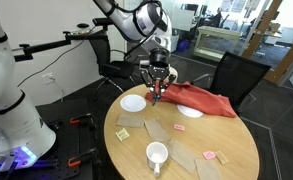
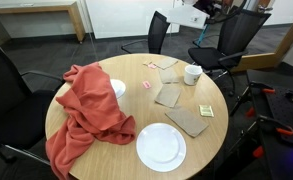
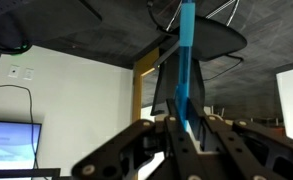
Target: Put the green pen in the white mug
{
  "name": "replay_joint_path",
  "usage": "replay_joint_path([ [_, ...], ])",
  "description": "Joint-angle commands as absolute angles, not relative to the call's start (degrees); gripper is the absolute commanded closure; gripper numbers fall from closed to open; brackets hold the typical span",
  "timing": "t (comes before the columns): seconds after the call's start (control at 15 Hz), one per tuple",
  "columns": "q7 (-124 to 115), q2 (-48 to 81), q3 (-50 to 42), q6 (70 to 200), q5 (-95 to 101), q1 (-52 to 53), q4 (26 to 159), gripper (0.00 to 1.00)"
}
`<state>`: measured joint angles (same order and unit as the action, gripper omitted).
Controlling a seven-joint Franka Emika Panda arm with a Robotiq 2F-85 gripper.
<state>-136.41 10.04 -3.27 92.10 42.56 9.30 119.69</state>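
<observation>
1. The green pen (image 3: 189,60) is held in the gripper (image 3: 189,125). In the wrist view it stands as a thin straight stick rising from between the jaws, and there it looks blue
2. The jaws are pressed together on the pen's lower part, so the pen is up in the air and off the counter (image 1: 236,140)
3. In an exterior view the gripper (image 1: 158,82) hangs above the counter. In that picture it sits between a white plate (image 1: 133,102) and a red cloth (image 1: 201,100); the pen itself shows there as a small blue piece
4. The white mug (image 1: 157,155) stands upright on the counter near its rim, well apart from the gripper. It also shows in the opposite exterior view (image 2: 192,73)
5. Flat brown paper pieces (image 2: 171,95) lie between the mug and the cloth (image 2: 86,110), with small pink scraps (image 2: 146,83) near them
6. A smaller white dish (image 1: 191,112) lies just beside the cloth
</observation>
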Motion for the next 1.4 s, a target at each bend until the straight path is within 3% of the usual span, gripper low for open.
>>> replay_joint_path([
  [0.0, -139.8, 12.3, -2.1, 84.9, 43.2, 7.7, 117.0, 0.96],
  [0.33, -140.9, 16.6, -2.8, 80.4, 43.4, 5.8, 114.2, 0.96],
  [1.33, -139.1, 31.7, -3.4, 86.6, 49.9, 3.1, 107.1, 0.96],
])
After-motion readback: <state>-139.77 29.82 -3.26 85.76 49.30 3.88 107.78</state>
